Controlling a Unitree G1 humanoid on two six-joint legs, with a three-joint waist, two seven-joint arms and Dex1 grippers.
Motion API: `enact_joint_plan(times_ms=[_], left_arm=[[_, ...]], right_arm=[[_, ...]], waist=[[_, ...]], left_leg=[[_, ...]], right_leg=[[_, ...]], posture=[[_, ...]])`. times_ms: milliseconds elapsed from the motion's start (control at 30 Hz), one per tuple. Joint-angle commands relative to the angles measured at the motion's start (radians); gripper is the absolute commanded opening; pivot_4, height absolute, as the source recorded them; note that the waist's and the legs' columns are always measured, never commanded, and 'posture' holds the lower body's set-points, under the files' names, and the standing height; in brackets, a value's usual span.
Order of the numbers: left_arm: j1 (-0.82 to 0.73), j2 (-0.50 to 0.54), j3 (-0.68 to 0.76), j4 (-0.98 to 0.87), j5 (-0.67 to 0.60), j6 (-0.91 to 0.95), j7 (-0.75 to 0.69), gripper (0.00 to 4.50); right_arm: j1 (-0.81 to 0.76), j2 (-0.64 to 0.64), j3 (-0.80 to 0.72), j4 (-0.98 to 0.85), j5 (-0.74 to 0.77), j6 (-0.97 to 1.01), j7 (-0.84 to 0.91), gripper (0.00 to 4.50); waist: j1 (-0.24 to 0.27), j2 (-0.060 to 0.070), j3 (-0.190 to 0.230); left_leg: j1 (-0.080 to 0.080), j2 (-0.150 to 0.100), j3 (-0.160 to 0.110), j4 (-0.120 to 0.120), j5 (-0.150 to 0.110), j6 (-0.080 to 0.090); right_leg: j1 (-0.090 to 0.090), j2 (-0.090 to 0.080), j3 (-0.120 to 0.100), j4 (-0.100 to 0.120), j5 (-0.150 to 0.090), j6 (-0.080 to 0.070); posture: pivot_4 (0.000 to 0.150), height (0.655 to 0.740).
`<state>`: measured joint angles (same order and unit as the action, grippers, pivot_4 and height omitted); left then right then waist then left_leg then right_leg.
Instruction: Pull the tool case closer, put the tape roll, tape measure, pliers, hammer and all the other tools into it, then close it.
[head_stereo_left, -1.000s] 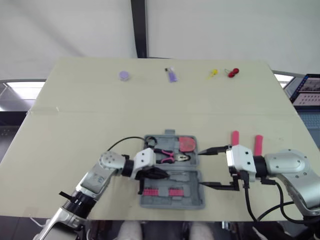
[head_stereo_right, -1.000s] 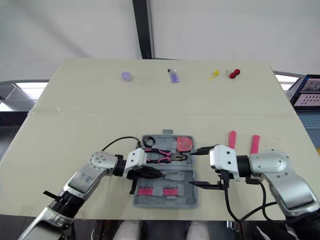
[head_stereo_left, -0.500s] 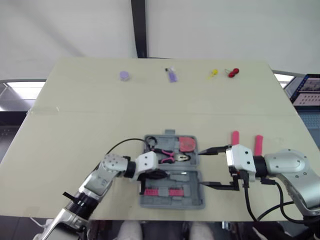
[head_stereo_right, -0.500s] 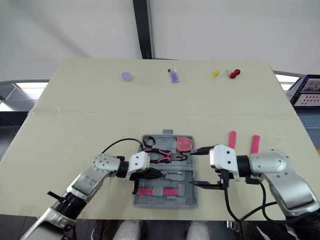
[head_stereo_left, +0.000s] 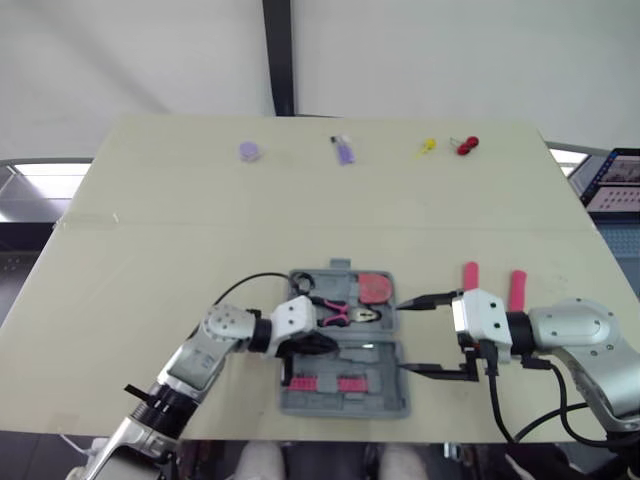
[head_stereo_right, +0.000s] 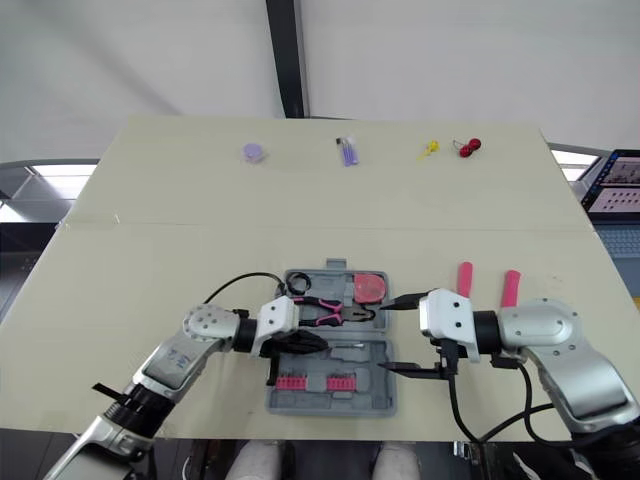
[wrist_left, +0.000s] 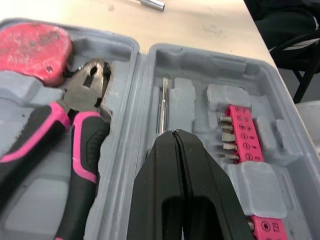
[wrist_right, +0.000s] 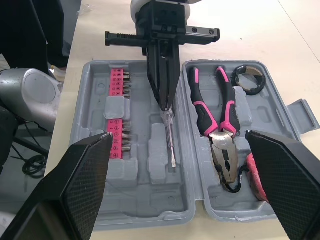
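Note:
The grey tool case (head_stereo_left: 385, 397) lies open near the table's front edge. Its far half holds pink-and-black pliers (head_stereo_left: 345, 315), a red tape measure (head_stereo_left: 375, 288) and a black tape roll (head_stereo_left: 303, 283). Pink bit holders (head_stereo_left: 322, 383) and a thin screwdriver (wrist_right: 170, 140) sit in the near half. My left gripper (head_stereo_left: 325, 343) is shut, low over the near half, its tips at the end of the screwdriver (wrist_left: 162, 102). At the case's right edge my right gripper (head_stereo_left: 400, 336) stands wide open with nothing between its fingers. Two pink handles (head_stereo_left: 470, 275) lie behind the right wrist, partly hidden.
Along the table's far edge lie a purple round item (head_stereo_left: 249, 150), a small purple piece (head_stereo_left: 344, 150), a yellow piece (head_stereo_left: 426, 147) and a red piece (head_stereo_left: 466, 145). A screen (head_stereo_left: 615, 180) stands off the table's right side. A metal bit (wrist_left: 150, 4) lies beside the case.
My left gripper has shifted slightly over the case's near half and stayed shut. The right arm and the case have not moved.

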<state>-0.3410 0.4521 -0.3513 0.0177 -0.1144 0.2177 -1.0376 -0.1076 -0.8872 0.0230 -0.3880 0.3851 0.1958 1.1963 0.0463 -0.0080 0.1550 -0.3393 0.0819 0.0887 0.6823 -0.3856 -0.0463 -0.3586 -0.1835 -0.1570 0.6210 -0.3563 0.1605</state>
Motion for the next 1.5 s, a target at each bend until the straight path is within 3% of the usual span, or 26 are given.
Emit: enact_joint_plan(times_ms=[33, 1100, 1300, 1500], left_arm=[[-0.005, 0.007, 0.012, -0.005, -0.006, -0.015, -0.007, 0.03], [-0.020, 0.044, -0.137, 0.179, 0.243, -0.156, 0.050, 0.03], [-0.020, 0.034, -0.144, 0.191, 0.228, -0.150, 0.049, 0.03], [0.009, 0.025, -0.065, 0.097, 0.105, -0.082, 0.013, 0.03]], right_arm=[[-0.003, 0.002, -0.022, -0.016, 0.022, -0.004, 0.001, 4.50], [-0.001, 0.000, -0.029, -0.029, 0.029, 0.022, -0.019, 4.50], [-0.003, 0.001, -0.034, -0.029, 0.036, 0.032, -0.025, 4.50], [-0.002, 0.012, -0.055, -0.029, 0.083, 0.069, -0.045, 4.50]], waist=[[0.000, 0.000, 0.000], [0.005, 0.000, -0.004], [0.004, 0.000, -0.006], [0.001, 0.001, -0.006]], left_leg=[[0.000, 0.000, 0.000, 0.000, 0.000, 0.000], [0.003, 0.000, 0.000, -0.001, 0.000, 0.000], [0.003, 0.000, 0.000, -0.001, 0.000, 0.000], [0.003, 0.000, 0.000, -0.001, 0.000, 0.000]], right_leg=[[0.000, 0.000, 0.000, 0.000, 0.000, 0.000], [0.003, 0.000, 0.000, 0.000, 0.000, 0.000], [0.004, 0.000, 0.000, 0.000, 0.000, 0.000], [0.004, 0.000, 0.000, 0.000, 0.000, 0.000]], posture=[[0.150, 0.7400], [0.150, 0.7400], [0.150, 0.7400], [0.150, 0.7400]])
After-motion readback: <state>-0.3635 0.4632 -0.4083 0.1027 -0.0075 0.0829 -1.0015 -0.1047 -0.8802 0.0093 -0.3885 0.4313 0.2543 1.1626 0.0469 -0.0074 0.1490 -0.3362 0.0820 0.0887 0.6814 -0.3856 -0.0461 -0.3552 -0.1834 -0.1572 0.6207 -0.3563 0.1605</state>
